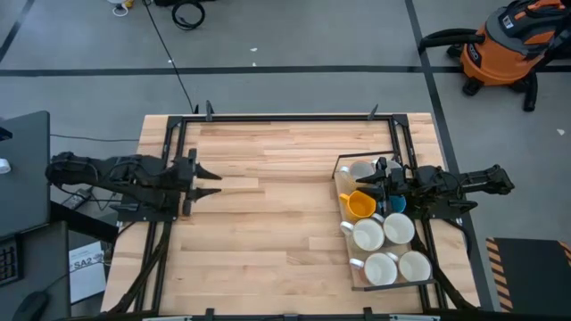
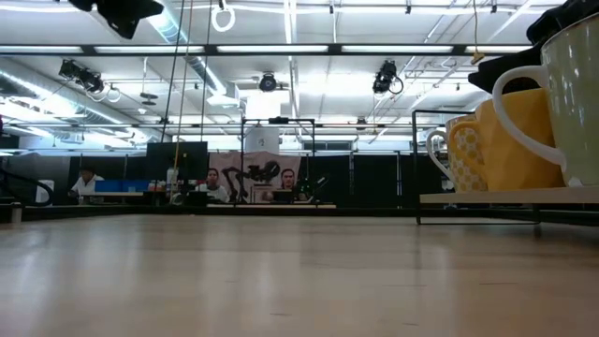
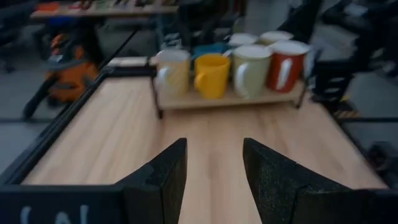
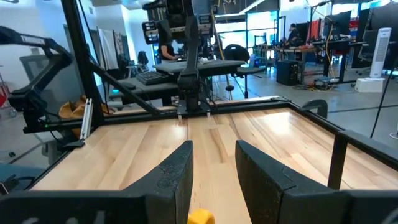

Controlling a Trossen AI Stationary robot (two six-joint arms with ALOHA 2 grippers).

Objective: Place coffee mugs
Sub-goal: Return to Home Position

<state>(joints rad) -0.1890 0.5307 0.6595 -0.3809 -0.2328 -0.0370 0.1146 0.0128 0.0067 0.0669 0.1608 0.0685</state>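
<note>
Several coffee mugs stand upright on a low wooden tray (image 1: 343, 193) at the table's right side: a yellow-orange mug (image 1: 359, 206), a blue mug (image 1: 397, 204), a cream mug (image 1: 360, 169), a pale green mug, a red-brown mug and some others. My right gripper (image 1: 364, 182) is open and empty, above the tray's far left part, over the yellow-orange mug (image 4: 200, 217), pointing toward the table's left. My left gripper (image 1: 217, 182) is open and empty over the table's left part, pointing at the tray. The left wrist view shows the mugs (image 3: 211, 74) in a row on the tray (image 3: 230, 99).
Dark metal frame bars (image 1: 285, 117) run along the table's far, left and right edges. Bare wooden tabletop (image 1: 277, 214) lies between the two grippers. The tray stands raised on dark legs (image 2: 505, 197). People sit at desks far behind the table (image 2: 215, 187).
</note>
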